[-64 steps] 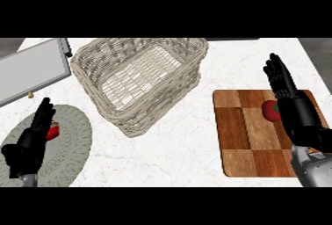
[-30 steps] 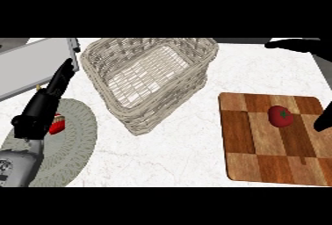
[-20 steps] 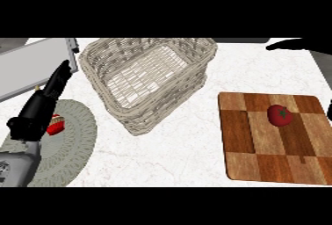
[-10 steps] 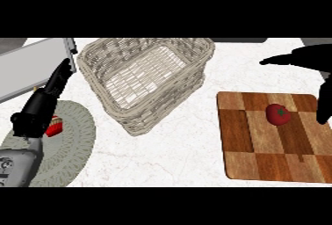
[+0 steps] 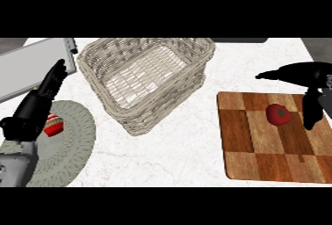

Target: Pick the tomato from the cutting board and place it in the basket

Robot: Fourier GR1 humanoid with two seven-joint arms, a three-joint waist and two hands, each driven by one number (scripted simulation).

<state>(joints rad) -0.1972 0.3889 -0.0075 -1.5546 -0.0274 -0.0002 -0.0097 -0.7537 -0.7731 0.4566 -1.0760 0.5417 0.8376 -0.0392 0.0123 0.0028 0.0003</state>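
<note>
Presently, tomato lies untouched on the cutting board.
Right hand hovers just beside and above it, fingers spread, gripping nothing. Left hand rests open over the round mat. Beyond stands the basket.

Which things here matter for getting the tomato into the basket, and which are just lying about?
Part of the job:
- tomato, on the cutting board
- wicker basket, left of the board
- right robot hand, open beside the tomato, not gripping it

Lying about:
- round woven mat at the left
- small red item on it
- left robot hand, open above the mat
</note>
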